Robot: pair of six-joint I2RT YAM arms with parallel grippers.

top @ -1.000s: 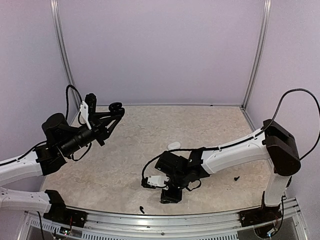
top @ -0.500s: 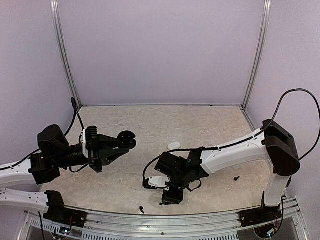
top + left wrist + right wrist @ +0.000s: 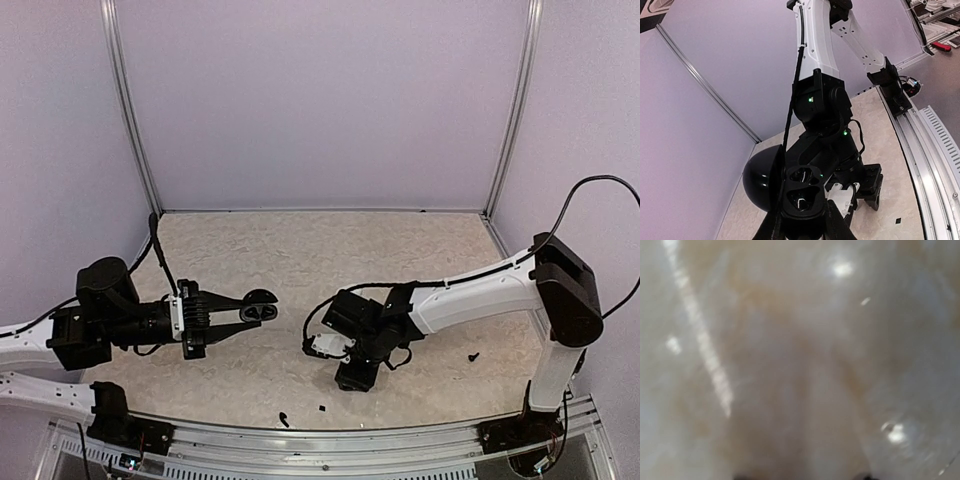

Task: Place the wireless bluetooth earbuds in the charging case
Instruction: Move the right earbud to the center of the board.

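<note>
Pale marbled tabletop (image 3: pixel 800 360) was all the right wrist camera gave us, blurred and close, with only two dark tips at its bottom edge. From that we could not tell whether the right gripper (image 3: pixel 356 378) stood apart or together. From overhead it pointed straight down at the table, nearer the arm bases than the left gripper (image 3: pixel 255 313). Small black bits (image 3: pixel 283 418) lay loose on the near side of both.

Only the left wrist camera showed the charging case (image 3: pixel 802 187) in detail. It was black and hinged open, with its domed lid out to one side of the fingers and two sockets facing back toward the wrist. The left jaws were clamped on its base. Its long axis ran along the fingers, one socket beyond the other, pointing toward the right gripper, which stood near the case but apart from it. A pale glint sat in the nearer socket, and we could not tell what it was. Beyond both, lilac walls (image 3: pixel 320 100) closed the booth.
</note>
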